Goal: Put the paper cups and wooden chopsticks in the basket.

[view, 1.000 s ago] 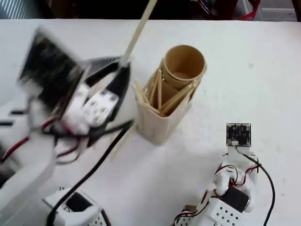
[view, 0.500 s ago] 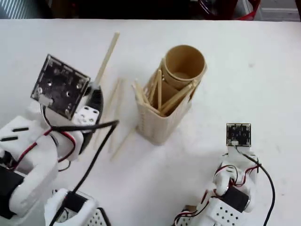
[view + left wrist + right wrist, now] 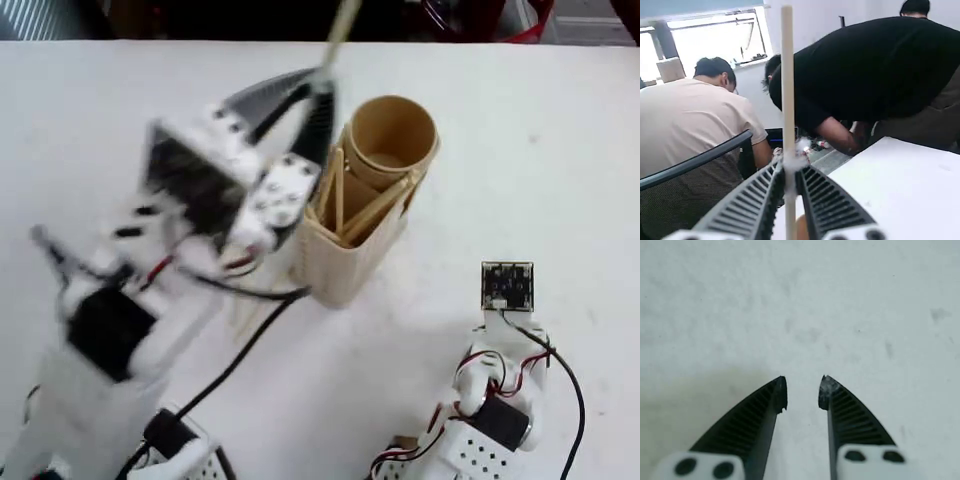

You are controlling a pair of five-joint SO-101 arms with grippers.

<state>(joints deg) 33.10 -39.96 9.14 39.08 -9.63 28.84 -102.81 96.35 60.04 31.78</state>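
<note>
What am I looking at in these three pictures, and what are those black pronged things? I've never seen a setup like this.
Two small robots, a left arm and a right arm, sit at a white table. One picture looks down from a fixed camera above. The other two come from a camera on each arm's wrist, looking along its gripper, the black two-fingered pincer. The left gripper is shut on a wooden chopstick, close beside the basket. The basket holds a paper cup and several chopsticks. The right gripper is open above the table, holding nothing.
</note>
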